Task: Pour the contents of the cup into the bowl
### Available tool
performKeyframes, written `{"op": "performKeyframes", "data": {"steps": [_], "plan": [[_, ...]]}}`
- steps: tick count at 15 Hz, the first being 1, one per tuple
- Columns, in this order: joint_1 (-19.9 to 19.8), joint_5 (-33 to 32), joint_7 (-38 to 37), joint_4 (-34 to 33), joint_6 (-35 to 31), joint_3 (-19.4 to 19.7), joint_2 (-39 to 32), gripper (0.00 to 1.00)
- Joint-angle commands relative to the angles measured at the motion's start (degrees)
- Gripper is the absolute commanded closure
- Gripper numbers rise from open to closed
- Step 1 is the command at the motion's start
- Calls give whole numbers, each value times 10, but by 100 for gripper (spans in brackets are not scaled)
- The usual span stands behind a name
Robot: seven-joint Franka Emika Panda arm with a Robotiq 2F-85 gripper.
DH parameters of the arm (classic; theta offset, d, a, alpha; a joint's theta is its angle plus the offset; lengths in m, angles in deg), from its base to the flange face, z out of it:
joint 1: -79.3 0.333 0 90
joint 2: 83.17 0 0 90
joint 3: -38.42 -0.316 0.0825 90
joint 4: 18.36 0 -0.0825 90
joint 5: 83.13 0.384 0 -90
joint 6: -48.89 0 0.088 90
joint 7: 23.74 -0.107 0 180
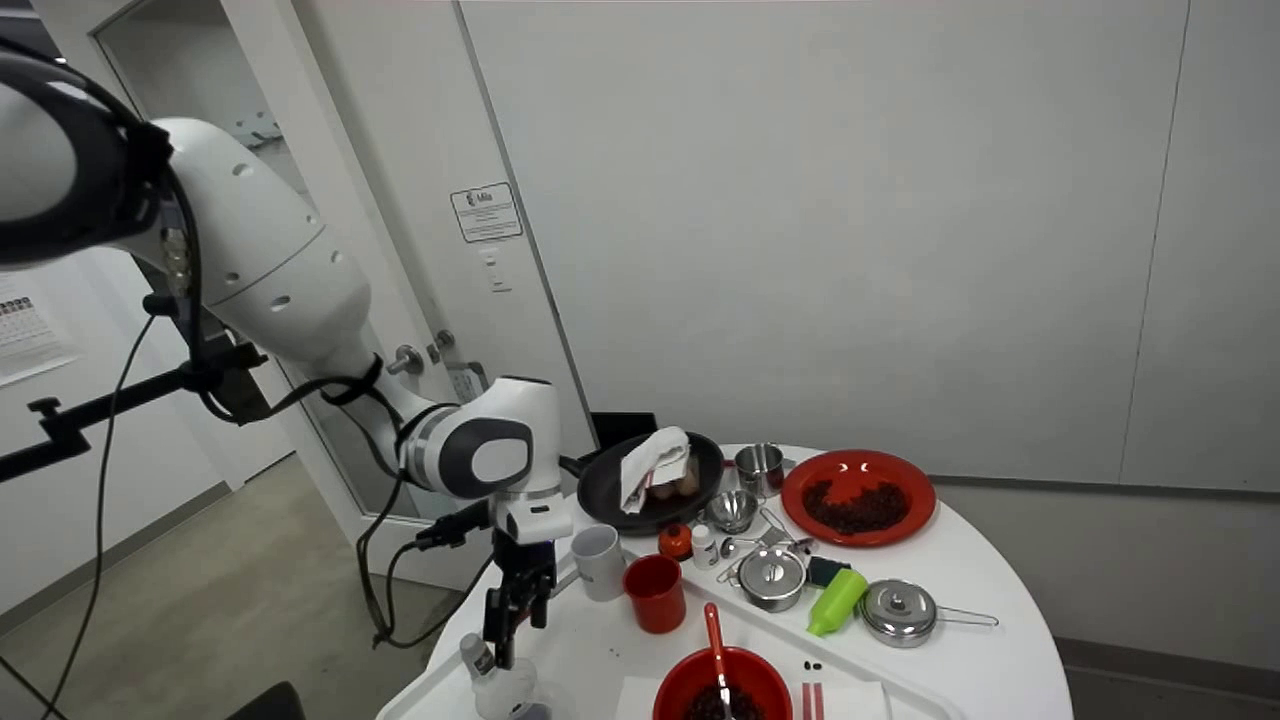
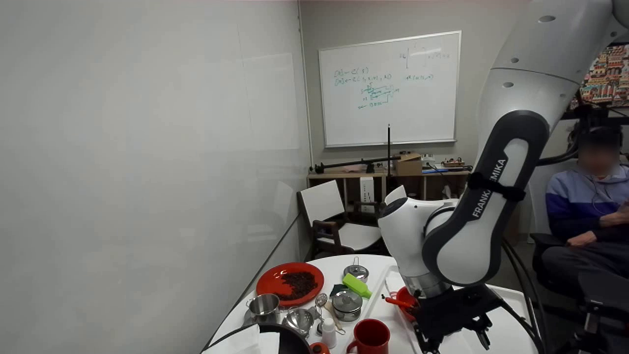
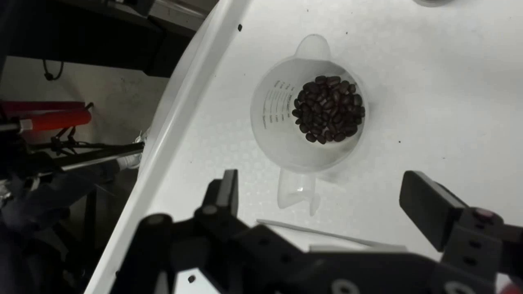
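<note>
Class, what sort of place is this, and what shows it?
Probably a robotics lab, though an office is possible: a robot arm hangs over a table, with a written-on whiteboard beyond.

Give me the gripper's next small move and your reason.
Probably lower the open gripper slightly so its fingers straddle the handle of the measuring cup: in the wrist view, that handle appears between the parted fingers, nothing is gripped, and the measuring cup holds dark beans to pour.

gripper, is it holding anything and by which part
Nothing is held. The gripper is open, its fingers apart; the clear measuring cup with dark beans stands on the white tray, its handle not gripped.
</note>
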Motion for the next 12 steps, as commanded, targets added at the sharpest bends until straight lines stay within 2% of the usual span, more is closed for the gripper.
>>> {"op": "performKeyframes", "data": {"steps": [1,12], "plan": [[-15,49,31,0,-26,-4,-23,0],[-35,107,65,29,-56,8,-40,0]]}}
